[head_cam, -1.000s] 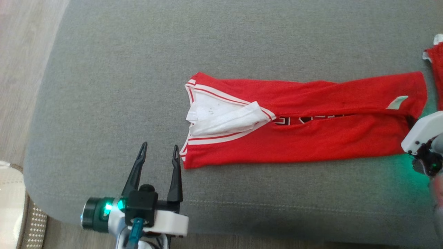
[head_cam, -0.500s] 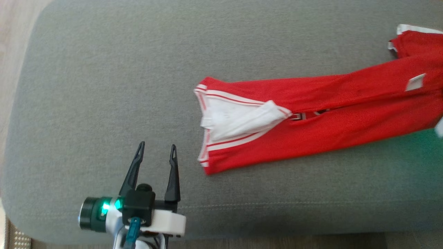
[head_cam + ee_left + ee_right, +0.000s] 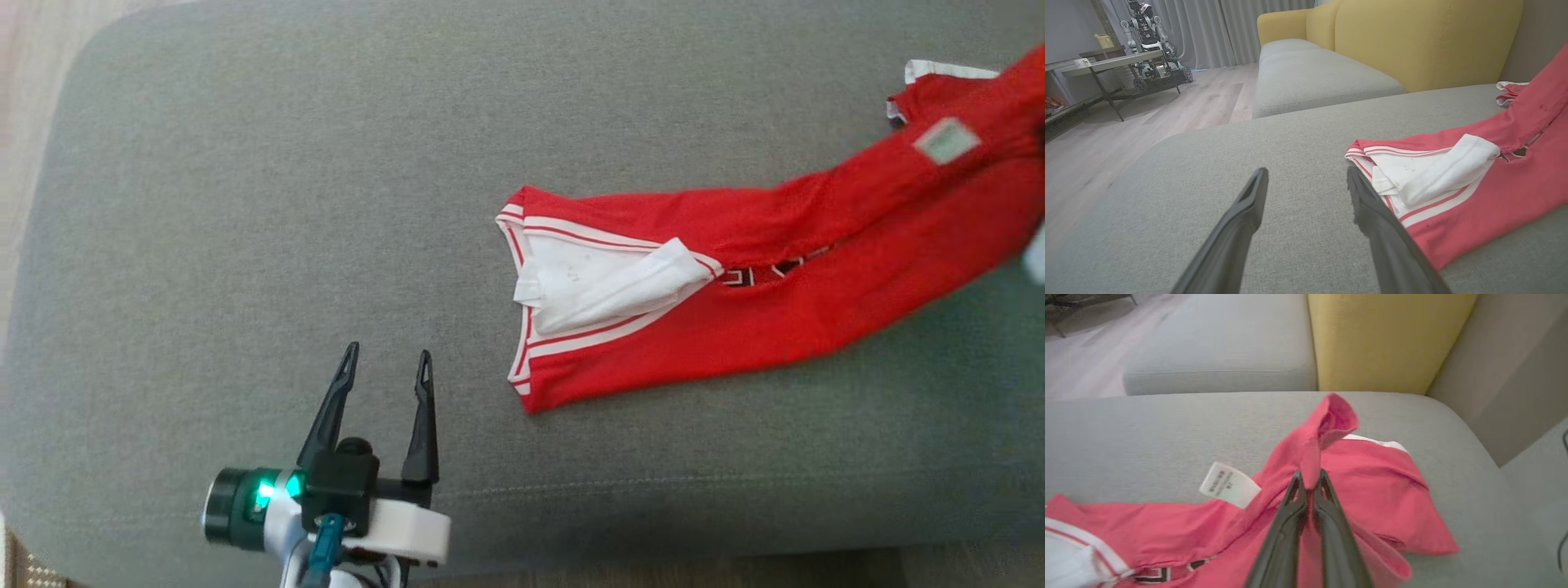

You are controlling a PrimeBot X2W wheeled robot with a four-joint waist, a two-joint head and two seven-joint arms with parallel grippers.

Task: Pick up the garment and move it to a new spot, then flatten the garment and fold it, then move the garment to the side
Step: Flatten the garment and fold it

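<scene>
Your right gripper (image 3: pixel 1309 482) is clamped on the red garment (image 3: pixel 759 327), centre-right in the head view.
Lift the held end well up off the cushion (image 3: pixel 245 204); your left gripper (image 3: pixel 387 361), jaws wide, sits lower left.

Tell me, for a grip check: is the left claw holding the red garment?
No, the left claw stands open beside the red garment, with nothing between its jaws.
</scene>
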